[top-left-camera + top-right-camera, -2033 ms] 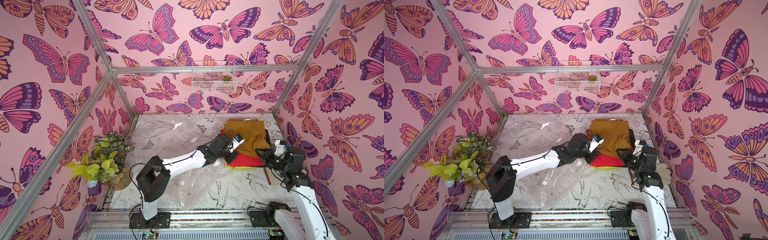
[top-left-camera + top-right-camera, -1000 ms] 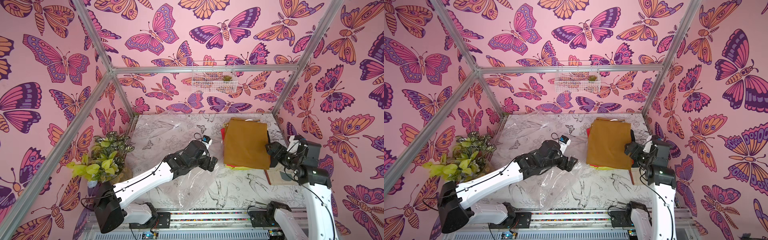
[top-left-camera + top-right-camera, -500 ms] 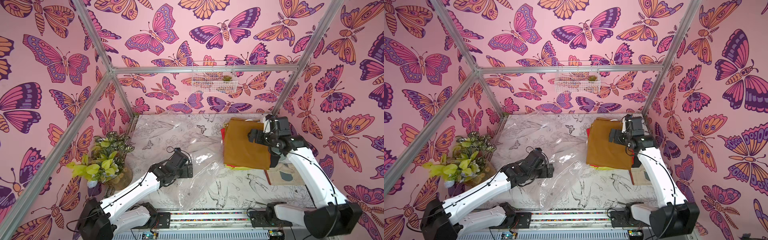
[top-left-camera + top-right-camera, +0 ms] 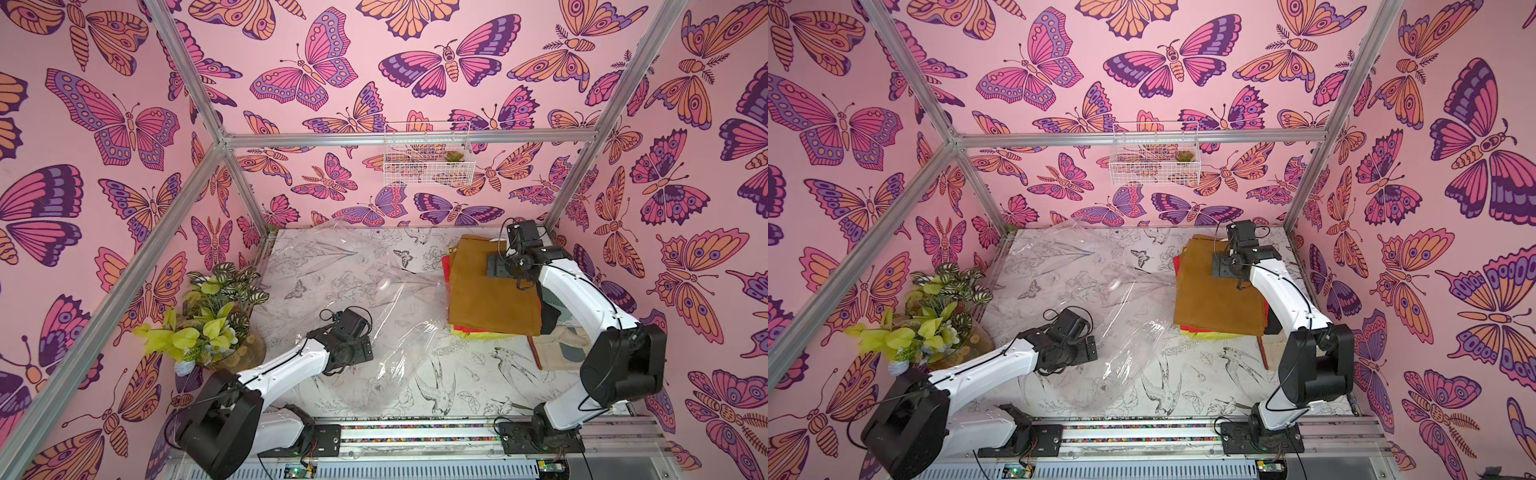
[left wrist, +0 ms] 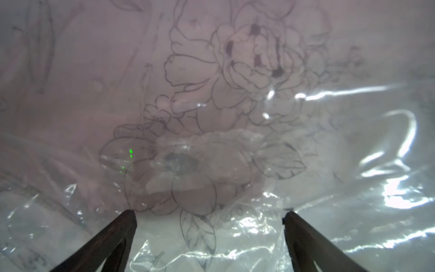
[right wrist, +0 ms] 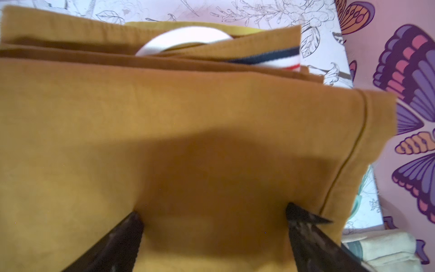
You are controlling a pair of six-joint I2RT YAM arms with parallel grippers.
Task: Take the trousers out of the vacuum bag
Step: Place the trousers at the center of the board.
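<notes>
Your left gripper (image 5: 209, 215) has pulled back. Two seconds ago it was reaching across to the trousers; since then it has retreated step by step toward its own base. It now hangs over the near-left part of the vacuum bag (image 4: 374, 291) with its jaws spread wide and nothing between them. Its wrist view shows only crinkled clear film and the desk (image 4: 457, 374) drawings through it.

The bag lies flat across the middle of the desk and looks empty. No cloth shows inside it in either top view.

The trousers (image 4: 490, 295) sit as a stack on the right side of the desk, just beside the bag's right edge. The mustard-brown pair (image 4: 1217, 299) is on top, with red, yellow and black edges peeking out beneath. I'd judge the removal done or very nearly so, with little left beyond tidying the stack.

Your right gripper (image 6: 211, 216) has moved too. A second ago it was off the right edge of the stack, and now it is over the far part of the mustard-brown pair. Its jaws are spread wide and pinch nothing. Whether the tips touch the cloth, I cannot tell.

There is no brand, label or writing you can read anywhere. The nearest thing is a striped band (image 6: 270, 58) in navy, white and red, tucked in the mustard folds, and it carries no lettering.
</notes>
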